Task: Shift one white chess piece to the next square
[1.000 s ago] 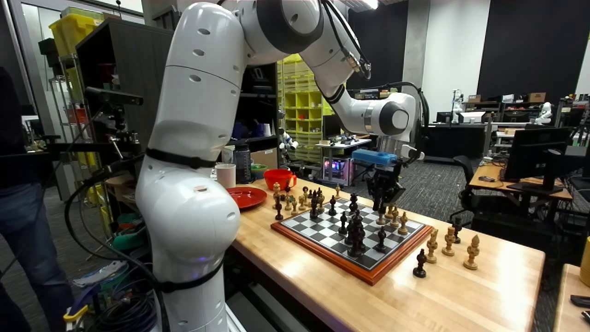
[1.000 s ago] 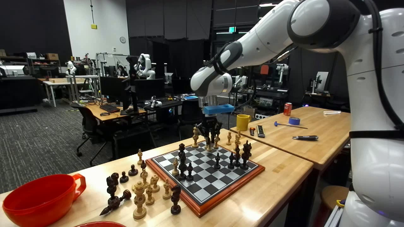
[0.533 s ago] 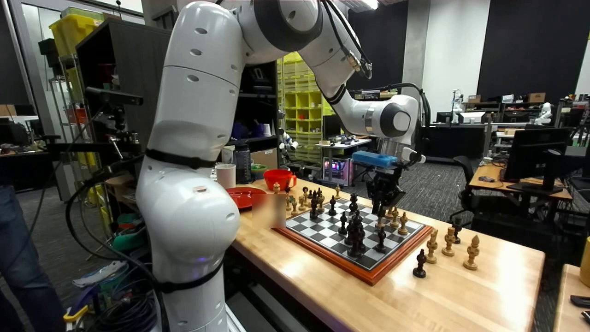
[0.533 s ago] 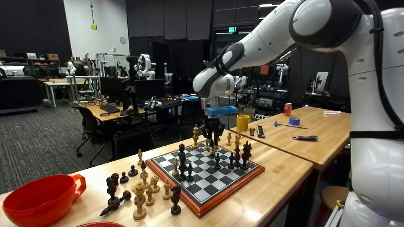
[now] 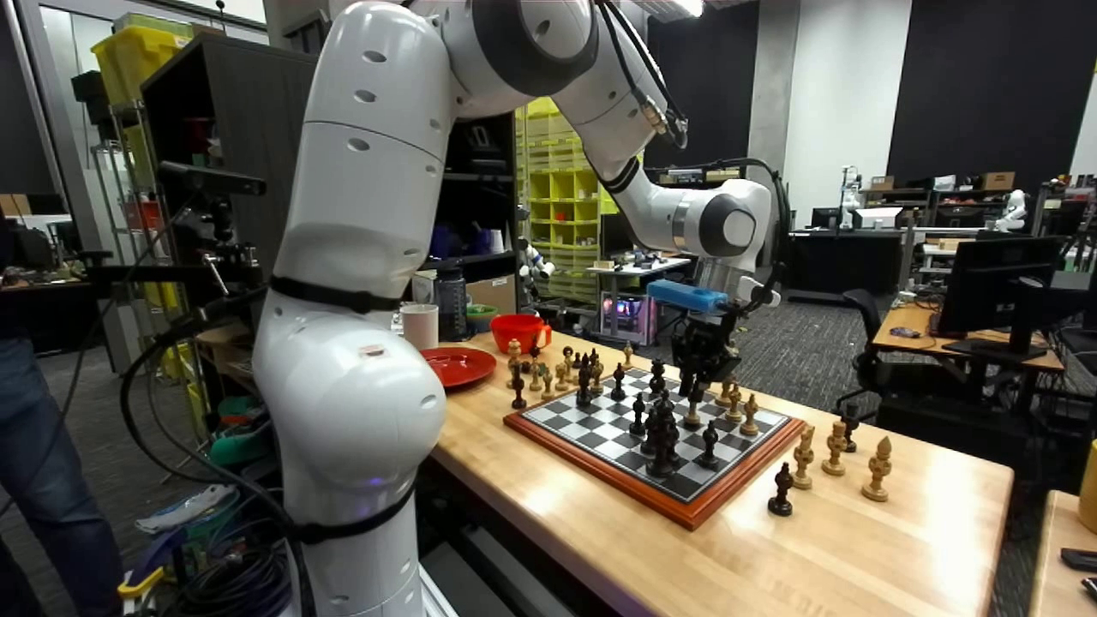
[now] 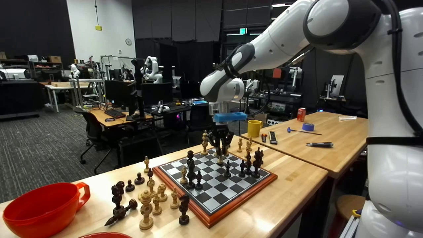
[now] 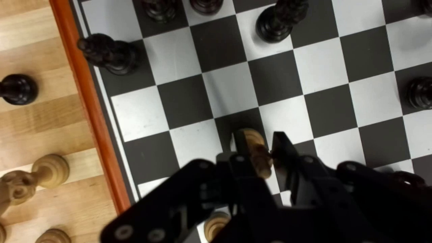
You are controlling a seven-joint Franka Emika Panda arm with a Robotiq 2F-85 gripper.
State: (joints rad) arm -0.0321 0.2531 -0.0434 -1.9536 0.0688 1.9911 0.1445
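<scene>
The likeliest trouble from here is a poor set-down. In the wrist view the round base of the pale tan, turned wooden chess piece (image 7: pixel 253 136) – the white one to be shifted – shows over a matt dark square (image 7: pixel 229 123), crowded towards the line it shares with the shiny pale square (image 7: pixel 287 118) right of the jaws. Letting go there could leave it straddling the line; letting go with its base clear of the black-and-silver chequered board with a red-brown wooden border (image 7: pixel 87 104) could tip it. Whether the base touches I can't fairly say, since the black metal gripper (image 7: pixel 260 143) hides much of it. The fingers (image 7: pixel 285 152), spreading too far, might also knock a neighbour, most plausibly the second pale wooden piece (image 7: pixel 214 226), just behind the jaws. The glossy dark-brown carved wooden piece (image 7: pixel 271 27), ahead of the jaws and well apart, looks safer.

The jaws stand narrow and appear clamped on the chess piece, a finger either side – its upper part runs back between them, its base just past the tips. In both exterior views it stands directly below the jaws, near upright.
</scene>
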